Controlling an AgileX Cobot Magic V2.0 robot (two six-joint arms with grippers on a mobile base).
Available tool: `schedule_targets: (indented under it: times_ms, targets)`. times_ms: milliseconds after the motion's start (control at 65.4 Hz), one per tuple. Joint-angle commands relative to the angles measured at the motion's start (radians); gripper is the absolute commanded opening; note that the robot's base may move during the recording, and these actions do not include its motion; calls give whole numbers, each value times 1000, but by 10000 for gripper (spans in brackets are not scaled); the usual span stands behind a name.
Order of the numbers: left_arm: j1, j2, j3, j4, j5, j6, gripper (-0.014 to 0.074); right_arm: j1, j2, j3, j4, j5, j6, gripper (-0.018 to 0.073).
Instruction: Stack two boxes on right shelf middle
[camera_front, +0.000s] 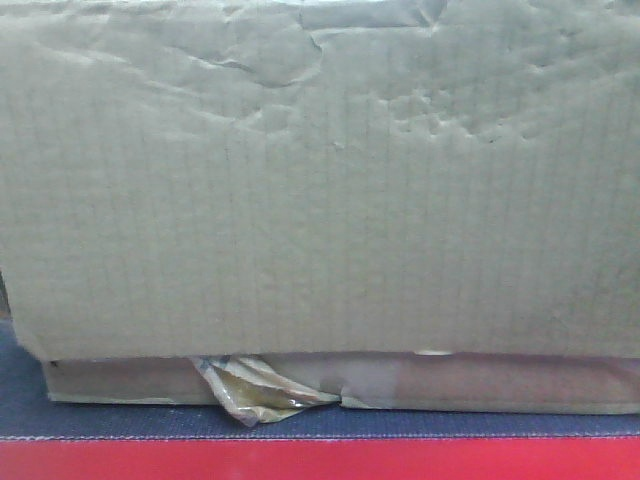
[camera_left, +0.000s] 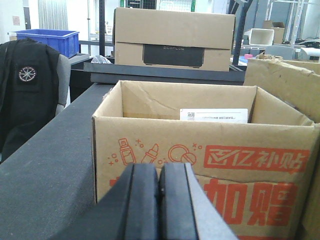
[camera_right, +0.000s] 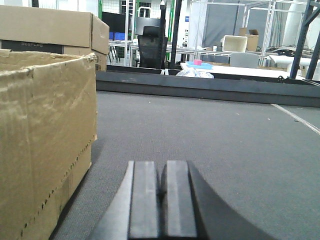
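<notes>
Left gripper (camera_left: 159, 200): fingers pressed together, nothing between them, low over the table (camera_left: 45, 190). Printed box (camera_left: 200, 165) just ahead of it, top open.

Right gripper (camera_right: 161, 200): fingers together, empty, low over the table.

Front view: tall box (camera_front: 320, 180) fills the frame, face dented. It sits on the flat box (camera_front: 480, 385) and overhangs its front. Tape tag (camera_front: 255, 395) curls out of the flat box, left of centre. Both stand on the table near the red edge (camera_front: 320, 460).

Far back in the left wrist view: carton (camera_left: 172, 37), blue bin (camera_left: 47, 40).
</notes>
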Motion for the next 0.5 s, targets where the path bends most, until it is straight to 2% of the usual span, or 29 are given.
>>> schedule_targets:
  times_ms: [0,489]
  targets:
    - [-3,-5,-2,-6,-16,-1,-111,1,-3,1,2,-17,-2,-165]
    - [-3,-5,-2,-2,-16,-1,-111,1,-3,1,2,-17,-2,-165]
